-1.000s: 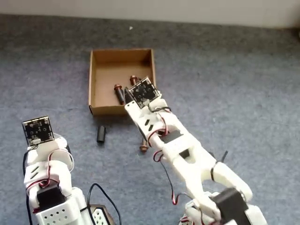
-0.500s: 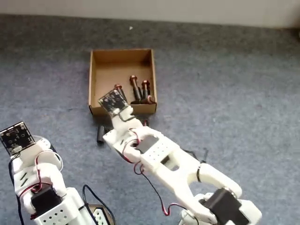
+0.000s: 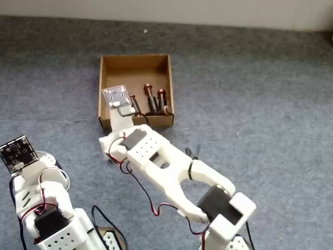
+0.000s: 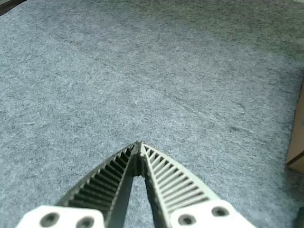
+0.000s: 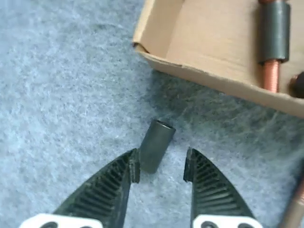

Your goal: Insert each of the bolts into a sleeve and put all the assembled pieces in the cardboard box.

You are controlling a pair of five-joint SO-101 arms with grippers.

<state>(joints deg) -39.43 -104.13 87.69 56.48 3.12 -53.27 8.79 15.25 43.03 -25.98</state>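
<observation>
1. The left arm (image 3: pixel 41 200) stands at 8 o'clock of the high view, well apart from the box; its left gripper (image 4: pixel 138 148) is clenched, the ribbed fingers meeting at their tips with nothing between them, over grey carpet (image 4: pixel 142 71).
2. The cardboard box (image 3: pixel 102 88) lies open side up at 11 o'clock from the middle of the high view; one of its corners shows at the edge of the left wrist view.
3. A dark sleeve (image 5: pixel 156 145) lies on its side on the carpet just outside the box's near wall, by the box's 7 o'clock corner; its open end points toward the box.
4. Three assembled pieces (image 3: pixel 151 100) lie side by side inside the box, toward its 5 o'clock corner; the right wrist view shows one of these assembled pieces (image 5: pixel 274 33) as a dark sleeve around a copper shank.
5. The right arm (image 3: pixel 171 166) stretches from 5 o'clock up to the box's near wall; its right gripper (image 5: pixel 161 165) is released, jaws spread to either side of the sleeve's near end; one fingertip is just beside the sleeve, and carpet shows between the sleeve and the other.
6. A copper bolt (image 5: pixel 293 206) lies on the carpet outside the box, near the right gripper.
</observation>
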